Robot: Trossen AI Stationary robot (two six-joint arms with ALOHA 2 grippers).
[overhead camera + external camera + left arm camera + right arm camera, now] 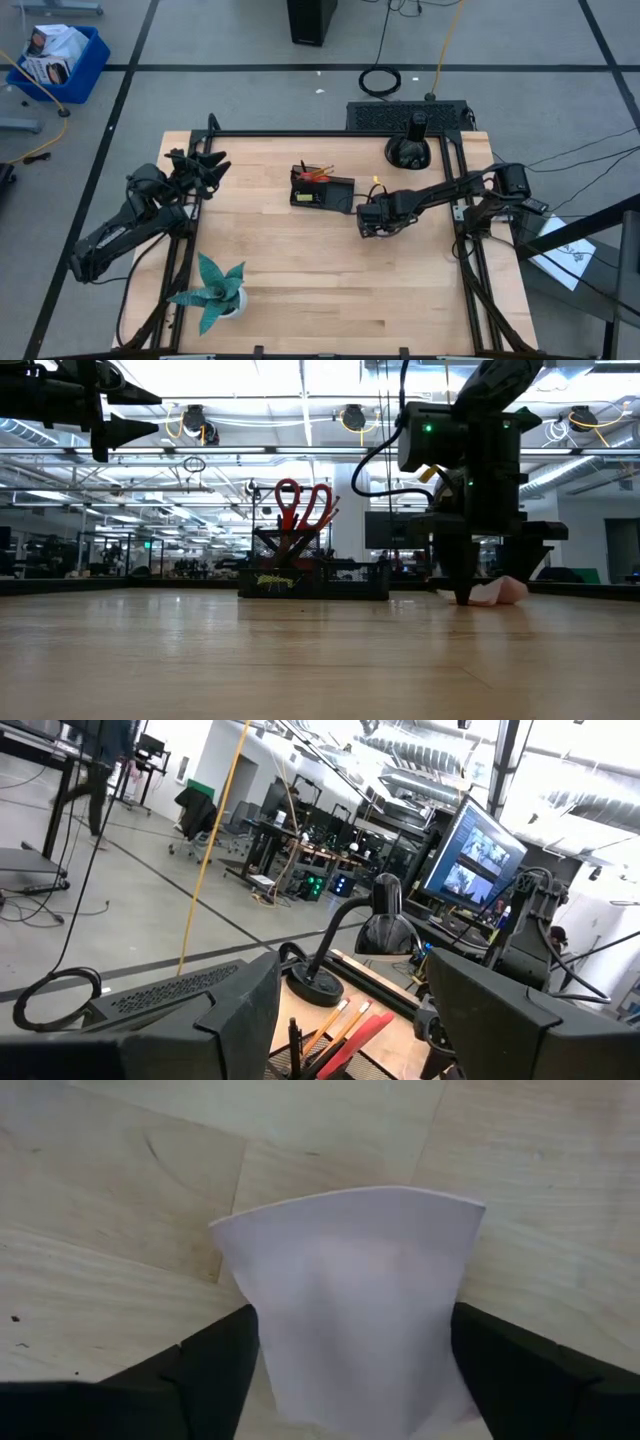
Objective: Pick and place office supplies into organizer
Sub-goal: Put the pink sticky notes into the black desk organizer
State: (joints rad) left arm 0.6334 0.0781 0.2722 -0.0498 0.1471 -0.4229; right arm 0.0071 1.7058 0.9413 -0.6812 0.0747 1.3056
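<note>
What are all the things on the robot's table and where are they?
organizer: one, black, table's middle toward the far edge.
scissors: one pair, red handles, standing upright in the organizer.
pencils: a few, orange, in the organizer.
sticky-note pad: one, pale pink, on the wood between the right gripper's fingers.
plant: one, teal, spiky, near the front left.
desk lamp: one, black, far right of the table.
table: one, light wood.
left gripper: open, raised over the table's left edge.
right gripper: down at the table, fingers on either side of the pad.
</note>
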